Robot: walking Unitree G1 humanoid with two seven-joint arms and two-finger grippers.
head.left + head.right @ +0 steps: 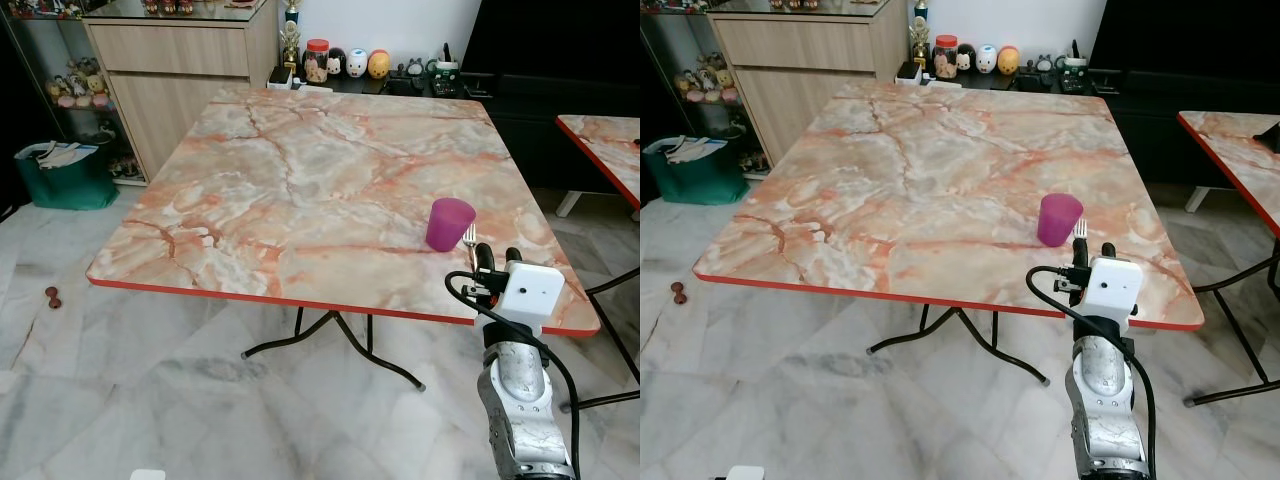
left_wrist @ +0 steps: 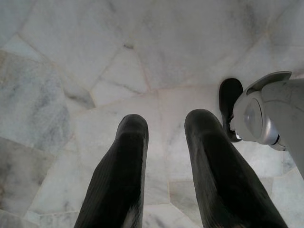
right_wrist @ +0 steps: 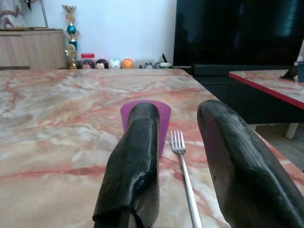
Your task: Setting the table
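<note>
Marbled desk [image 1: 300, 190] with purple cup [image 1: 449, 223] beside fork [image 3: 184, 173]; right tool [image 3: 178, 166] released above fork; left tool [image 2: 164, 171] released over marble floor [image 1: 130, 380].

Green bag [image 1: 65, 175] beside light wooden cabinet [image 1: 175, 70]; gold trophy [image 1: 290, 35], red-lidded jar [image 1: 317, 60], round figurines [image 1: 357, 63] behind.

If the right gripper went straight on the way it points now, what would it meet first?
Probably nothing on the table: it would pass over the fork, which is seen in the gap between the open fingers of the right gripper. The purple cup stands just past it, slightly toward the robot's left; depth is hard to judge.
</note>
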